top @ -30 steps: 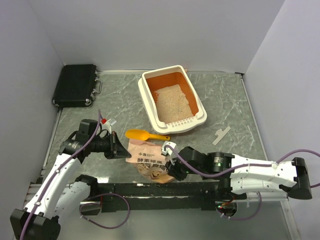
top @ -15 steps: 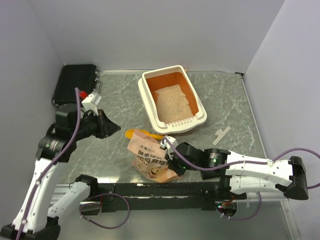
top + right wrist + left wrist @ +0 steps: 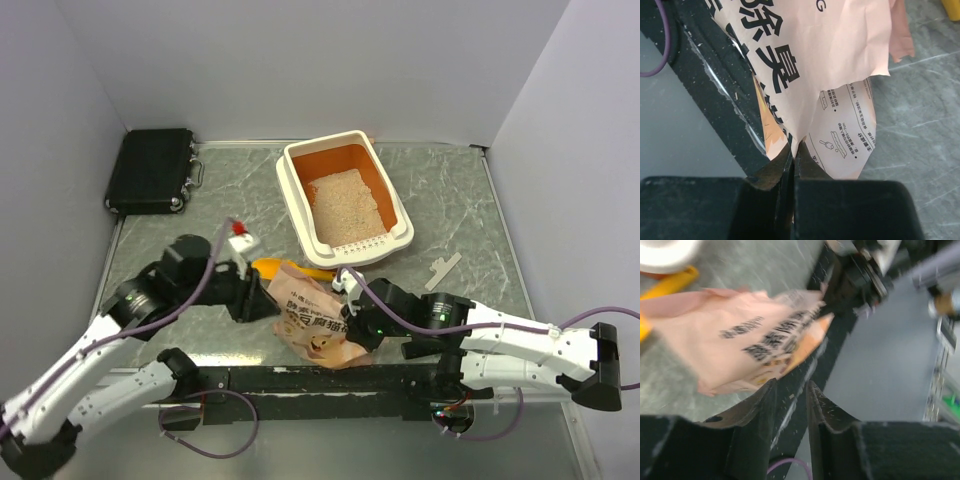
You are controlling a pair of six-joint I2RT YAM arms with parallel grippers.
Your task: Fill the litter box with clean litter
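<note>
Right claw (image 3: pixel 792 156) clamped tight on a fold of the pink bag (image 3: pixel 830 60) at the near edge of the table (image 3: pixel 460 200). We judge the pinch sits low on the paper so the sack can be held. Left claw (image 3: pixel 790 386) stands slightly apart just beside the bag's other flank, with nothing between its jaws. From its wrist view only the dark rail (image 3: pixel 792 420) shows through the gap. We read it as poised for a second hold, since one pinch on crumpled paper would likely let the bag swing or tear.

Beyond the arms, well apart from both, the litter box (image 3: pixel 352 254) sits angled at mid-table with its slotted rim toward us. Litter (image 3: pixel 345 205) covers most of its orange floor, and the far end is bare. The scoop (image 3: pixel 268 267) lies between bag and box, its handle partly hidden behind the bag and neither claw on it. A black case (image 3: pixel 150 170) rests in the far left corner, out of the way.

By our reckoning the filling is done. No more has to come from the bag.
</note>
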